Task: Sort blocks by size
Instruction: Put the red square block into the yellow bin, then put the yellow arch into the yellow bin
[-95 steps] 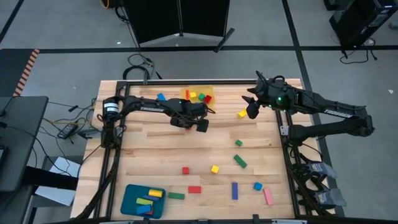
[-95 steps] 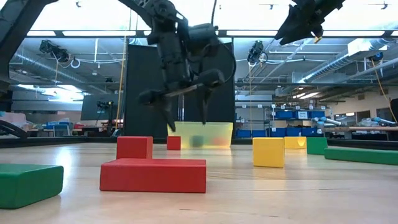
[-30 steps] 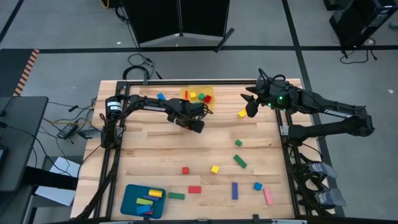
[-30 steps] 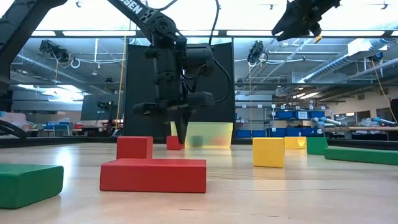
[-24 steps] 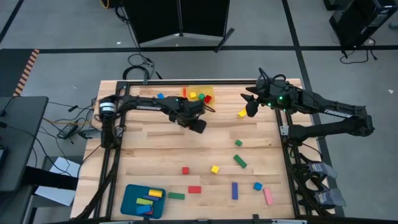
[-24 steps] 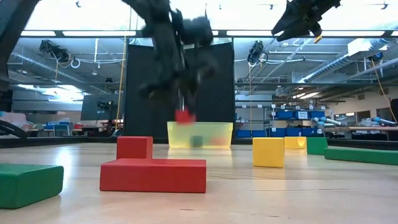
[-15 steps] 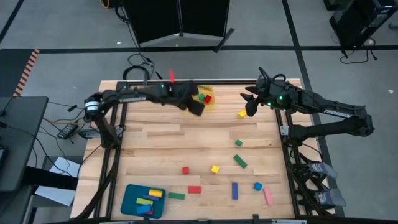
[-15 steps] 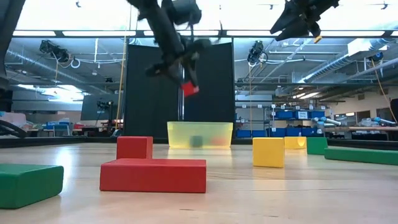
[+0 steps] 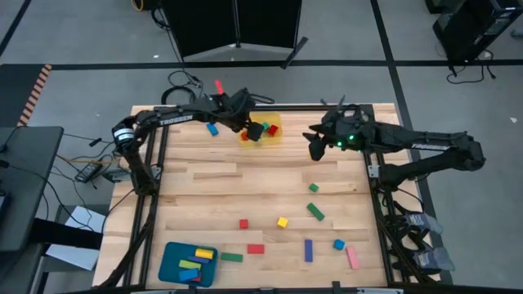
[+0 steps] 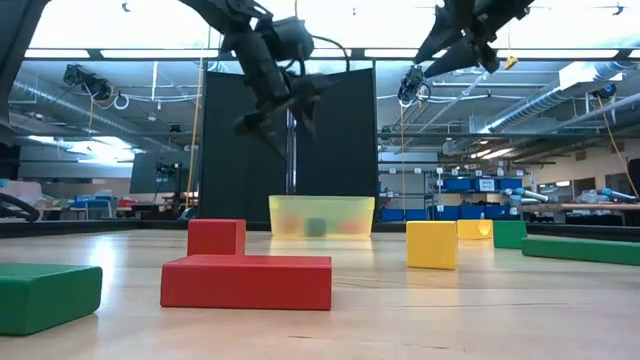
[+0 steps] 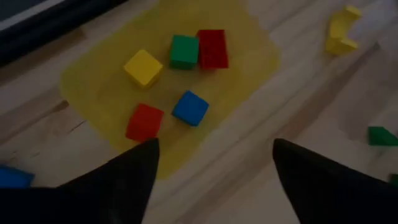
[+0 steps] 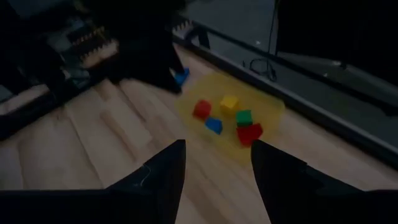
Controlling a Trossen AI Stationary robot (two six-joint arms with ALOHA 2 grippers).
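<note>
The blocks lie scattered over the wooden table. A translucent yellow tray [image 9: 275, 121] at the far edge holds two red cubes, one [image 11: 144, 122] and the other [image 11: 212, 48], plus a blue [image 11: 189, 107], a green [image 11: 184, 51] and a yellow [image 11: 143, 66] one. My left gripper [image 9: 245, 124] hangs open above the tray's near-left side, nothing between its fingers [image 11: 134, 180]. My right gripper [image 9: 315, 145] hovers open and high, right of the tray, holding nothing. A yellow block [image 11: 341, 34] rests on the table below it.
A teal tray [image 9: 170, 263] with longer bars sits at the near left corner. Loose blocks lie across the near half: red [image 9: 243, 223], yellow [image 9: 283, 221], green [image 9: 315, 211], blue bar [image 9: 309, 250], pink [image 9: 352, 258]. A blue block [image 9: 212, 129] lies left of the yellow tray.
My left gripper, shut on a red cube on the table, has lifted it up and toward the far edge over the yellow tray, then opened; the cube has left its fingers. My right gripper has shifted a little toward the table's left, toward the tray.
</note>
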